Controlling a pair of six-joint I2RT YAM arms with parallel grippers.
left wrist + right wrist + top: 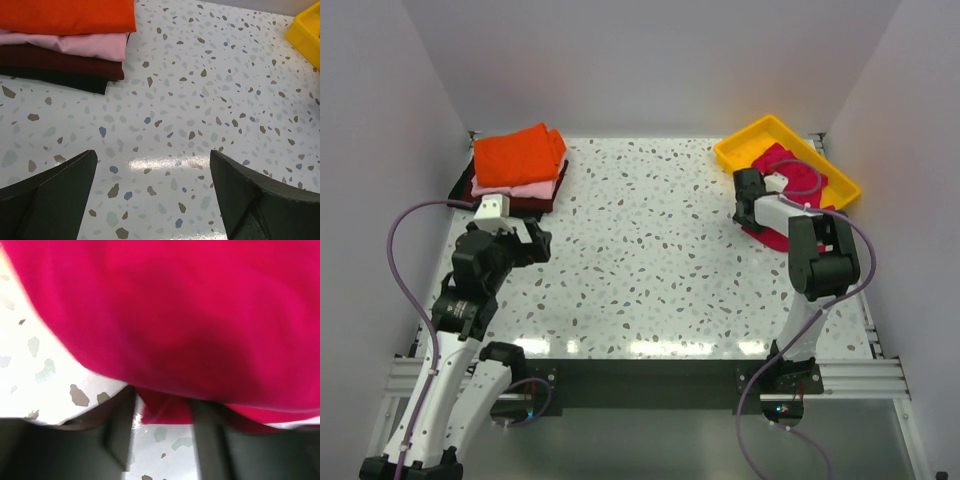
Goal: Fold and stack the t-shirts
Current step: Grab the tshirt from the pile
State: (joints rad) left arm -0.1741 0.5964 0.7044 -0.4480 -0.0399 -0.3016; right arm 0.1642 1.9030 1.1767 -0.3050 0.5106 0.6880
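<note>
A crimson-magenta t-shirt (790, 172) lies crumpled in the yellow tray (748, 137) at the back right and spills over its near edge onto the table. My right gripper (748, 197) is at the shirt's left edge. In the right wrist view the shirt (175, 305) fills the top, and a fold of it sits between the fingers (120, 425) of the gripper (162, 410). The folded orange (517, 153), pale pink (510, 188), dark maroon (538, 197) and black shirts are stacked at the back left. My left gripper (512, 238) is open and empty just in front of the stack.
The black shirt is at the bottom of the stack. In the left wrist view the stack (65, 45) is at the top left, the tray corner (306, 35) at the top right, and speckled tabletop (200, 100) lies between.
</note>
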